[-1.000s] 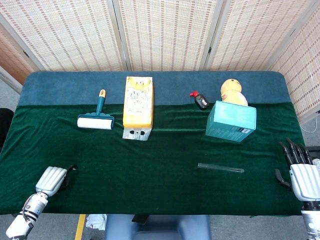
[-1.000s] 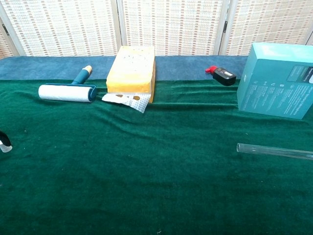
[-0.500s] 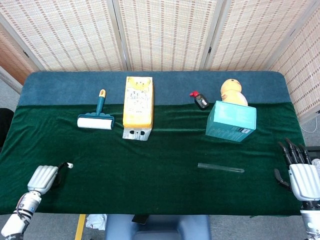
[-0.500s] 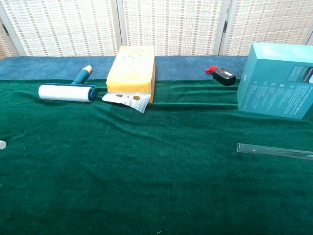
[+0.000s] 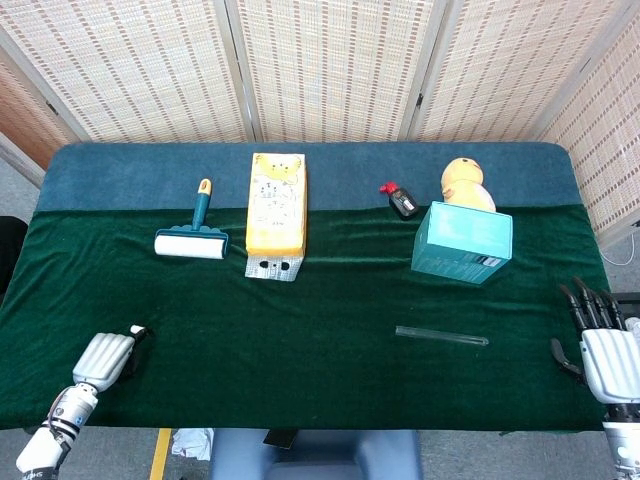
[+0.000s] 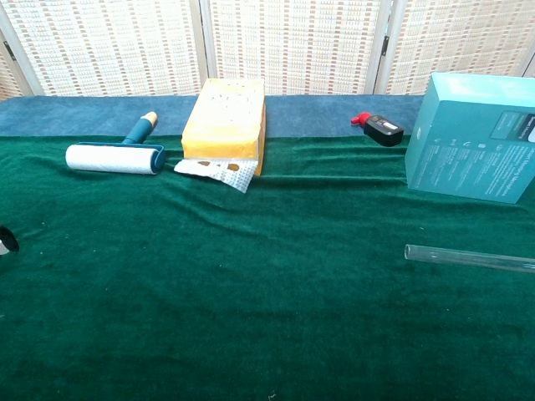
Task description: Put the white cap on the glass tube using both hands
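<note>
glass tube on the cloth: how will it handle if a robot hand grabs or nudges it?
The glass tube lies flat on its round side, so a sideways nudge probably rolls it, though the green cloth may damp that. Thin and clear, it looks light, slippery and fragile; grip gently.

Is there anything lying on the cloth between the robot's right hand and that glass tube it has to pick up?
Nothing visible. In the head view only bare green cloth lies between the right hand and the glass tube. The teal box sits behind the tube, off that path.
</note>
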You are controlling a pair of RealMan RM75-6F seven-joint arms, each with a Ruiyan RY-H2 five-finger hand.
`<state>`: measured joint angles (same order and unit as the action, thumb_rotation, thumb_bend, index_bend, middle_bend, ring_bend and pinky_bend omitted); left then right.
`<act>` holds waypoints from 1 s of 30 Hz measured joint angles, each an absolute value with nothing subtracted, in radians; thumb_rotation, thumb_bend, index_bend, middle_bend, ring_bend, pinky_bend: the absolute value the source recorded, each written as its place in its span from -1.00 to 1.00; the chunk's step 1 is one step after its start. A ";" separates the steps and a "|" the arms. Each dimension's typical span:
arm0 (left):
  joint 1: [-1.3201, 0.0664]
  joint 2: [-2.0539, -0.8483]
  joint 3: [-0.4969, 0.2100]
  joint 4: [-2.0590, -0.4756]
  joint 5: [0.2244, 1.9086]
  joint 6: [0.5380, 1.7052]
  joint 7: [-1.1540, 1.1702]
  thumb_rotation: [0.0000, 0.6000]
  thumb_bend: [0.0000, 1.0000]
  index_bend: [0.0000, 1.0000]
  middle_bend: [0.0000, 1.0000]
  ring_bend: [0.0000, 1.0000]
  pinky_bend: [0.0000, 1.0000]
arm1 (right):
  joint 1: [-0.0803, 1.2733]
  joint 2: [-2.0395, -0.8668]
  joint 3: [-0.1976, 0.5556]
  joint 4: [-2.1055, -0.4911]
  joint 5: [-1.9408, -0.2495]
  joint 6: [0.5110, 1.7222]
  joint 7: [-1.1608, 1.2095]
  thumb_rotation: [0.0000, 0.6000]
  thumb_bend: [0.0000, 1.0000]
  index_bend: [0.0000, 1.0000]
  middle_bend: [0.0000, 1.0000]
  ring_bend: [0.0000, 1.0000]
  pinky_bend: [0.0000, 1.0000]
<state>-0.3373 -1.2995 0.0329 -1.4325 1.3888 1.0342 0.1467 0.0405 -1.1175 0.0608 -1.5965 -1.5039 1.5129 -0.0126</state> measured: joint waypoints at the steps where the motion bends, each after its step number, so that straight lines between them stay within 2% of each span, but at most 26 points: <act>1: -0.338 -1.302 0.032 -1.428 1.385 1.033 0.149 1.00 0.55 -0.41 1.00 0.75 0.69 | 0.040 -1.117 0.061 -1.595 -1.503 1.513 -0.011 1.00 -0.03 -1.00 -0.97 -0.83 -1.00; 30: -0.321 -1.276 -0.014 -1.375 1.269 1.035 0.117 1.00 0.55 -0.40 1.00 0.75 0.69 | 0.043 -1.117 0.063 -1.596 -1.510 1.515 -0.001 1.00 -0.03 -1.00 -0.97 -0.83 -1.00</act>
